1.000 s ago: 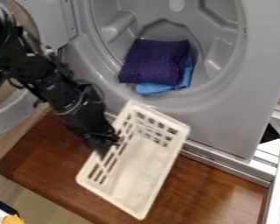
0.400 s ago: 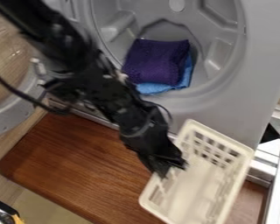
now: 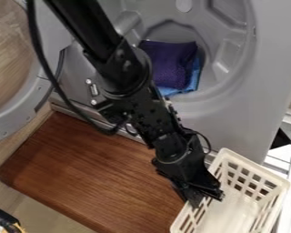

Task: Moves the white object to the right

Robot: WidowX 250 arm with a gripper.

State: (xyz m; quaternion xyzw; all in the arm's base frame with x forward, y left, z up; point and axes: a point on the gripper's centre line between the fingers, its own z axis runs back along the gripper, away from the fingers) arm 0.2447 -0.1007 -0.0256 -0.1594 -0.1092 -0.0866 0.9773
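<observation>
The black gripper is at the lower right, pointing down over the left side wall of the white plastic basket. Its tip overlaps that slotted wall, and the wall appears pinched between the fingers. The basket lies at the bottom right corner of the brown wooden board, tilted in the view, with its lower end cut off by the bottom edge. The part of the wall at the gripper's tip is hidden.
Above stands a grey washer or dryer with an open drum, holding a purple cloth and a blue cloth. Its round door hangs open at the left. A white metal frame runs along the right edge.
The gripper and the white basket have moved together to the right and somewhat down, from the middle of the board to its right end. The cloths have stayed in place.
</observation>
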